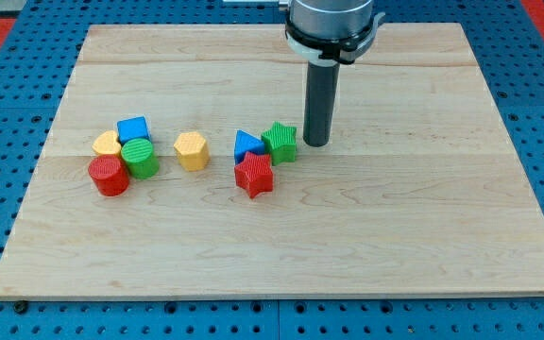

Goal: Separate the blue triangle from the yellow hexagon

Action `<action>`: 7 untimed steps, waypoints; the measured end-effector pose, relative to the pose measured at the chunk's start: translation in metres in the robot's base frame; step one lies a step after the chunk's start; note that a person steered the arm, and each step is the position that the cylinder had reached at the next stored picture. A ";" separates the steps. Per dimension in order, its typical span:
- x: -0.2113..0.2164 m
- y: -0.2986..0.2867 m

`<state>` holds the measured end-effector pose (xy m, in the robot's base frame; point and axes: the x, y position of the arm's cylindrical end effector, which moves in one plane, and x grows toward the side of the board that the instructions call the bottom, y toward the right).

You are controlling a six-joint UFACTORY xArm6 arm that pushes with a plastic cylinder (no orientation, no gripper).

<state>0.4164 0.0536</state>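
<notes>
The blue triangle [246,144] lies near the board's middle, touching a green star [280,142] on its right and a red star [254,175] below it. The yellow hexagon [191,149] stands apart to the triangle's left, with a gap between them. My tip [316,143] rests on the board just right of the green star, close to it. The rod rises straight toward the view's top.
A cluster at the view's left holds a blue cube [133,129], a yellow block [107,144], a green cylinder [141,158] and a red cylinder [109,176]. The wooden board [423,236] sits on a blue perforated table.
</notes>
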 end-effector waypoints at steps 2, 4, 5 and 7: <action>0.024 0.026; 0.080 -0.010; 0.080 -0.045; 0.078 -0.087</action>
<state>0.4940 -0.0337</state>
